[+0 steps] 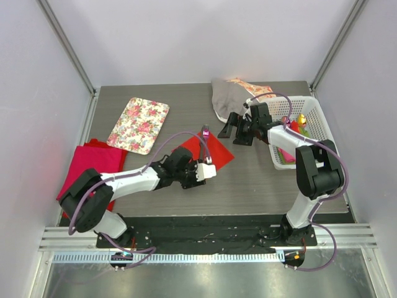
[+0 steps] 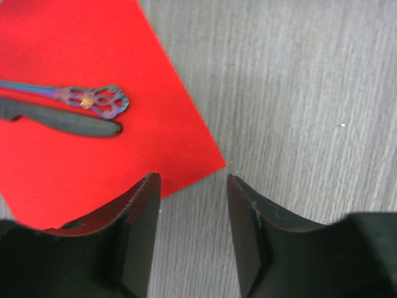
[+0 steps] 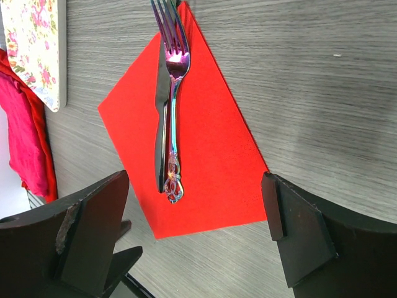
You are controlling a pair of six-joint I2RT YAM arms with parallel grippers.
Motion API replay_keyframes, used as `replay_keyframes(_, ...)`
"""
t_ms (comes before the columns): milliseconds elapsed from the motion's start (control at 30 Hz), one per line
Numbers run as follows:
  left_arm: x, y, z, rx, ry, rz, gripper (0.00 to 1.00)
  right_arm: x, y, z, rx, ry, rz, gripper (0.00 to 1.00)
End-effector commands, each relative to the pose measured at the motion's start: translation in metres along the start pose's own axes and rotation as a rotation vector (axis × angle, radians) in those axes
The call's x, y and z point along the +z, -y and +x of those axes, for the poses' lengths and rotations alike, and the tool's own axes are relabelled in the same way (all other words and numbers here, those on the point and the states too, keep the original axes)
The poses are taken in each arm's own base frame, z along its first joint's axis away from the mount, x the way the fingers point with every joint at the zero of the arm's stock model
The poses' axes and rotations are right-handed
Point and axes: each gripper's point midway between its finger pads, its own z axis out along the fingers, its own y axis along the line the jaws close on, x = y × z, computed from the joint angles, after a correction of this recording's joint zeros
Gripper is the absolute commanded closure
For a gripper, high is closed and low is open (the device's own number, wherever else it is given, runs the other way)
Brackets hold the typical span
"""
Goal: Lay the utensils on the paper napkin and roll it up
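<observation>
paper napkin (image 2: 93,162), corner at left end effector (image 2: 192,181)

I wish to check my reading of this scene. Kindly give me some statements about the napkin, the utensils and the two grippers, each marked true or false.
1. The fork and the knife lie side by side on the paper napkin. True.
2. The paper napkin is already rolled up. False: it lies flat and unrolled.
3. The right gripper holds the fork. False: its jaws stand wide apart and empty, and the fork lies on the napkin.
4. The left gripper is at a corner of the napkin, with its jaws apart. True.
</observation>
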Motion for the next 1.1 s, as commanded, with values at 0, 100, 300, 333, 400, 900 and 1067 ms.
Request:
replay_keyframes(0, 0.01, 0.004, -0.013, 0.084, 0.042, 0.039, 0.52, 0.002, -0.012, -0.013, -0.037, 0.035, -0.039, 0.03)
replay_keyframes(100, 0.016, 0.011, -0.006, 0.119, -0.01, 0.087, 0.59, 0.003, -0.012, -0.013, -0.034, 0.034, -0.038, 0.02)
replay_keyframes(300, 0.022, 0.015, -0.004, 0.157, -0.042, 0.114, 0.59, 0.004, -0.01, -0.011, -0.031, 0.029, -0.033, 0.03)
replay_keyframes(333, 0.023, 0.015, -0.004, 0.158, -0.044, 0.114, 0.59, 0.005, -0.009, -0.012, -0.034, 0.029, -0.032, 0.03)
replay_keyframes(400, 0.023, 0.016, -0.004, 0.159, -0.047, 0.118, 0.6, 0.005, -0.009, -0.011, -0.034, 0.027, -0.034, 0.03)
replay_keyframes(900, 0.033, 0.016, 0.003, 0.194, -0.106, 0.138, 0.9, 0.005, -0.011, -0.013, -0.036, 0.031, -0.036, 0.03)
replay_keyframes(1067, 0.029, 0.02, -0.007, 0.209, -0.091, 0.144, 1.0, 0.004, -0.013, -0.016, -0.035, 0.036, -0.04, 0.03)
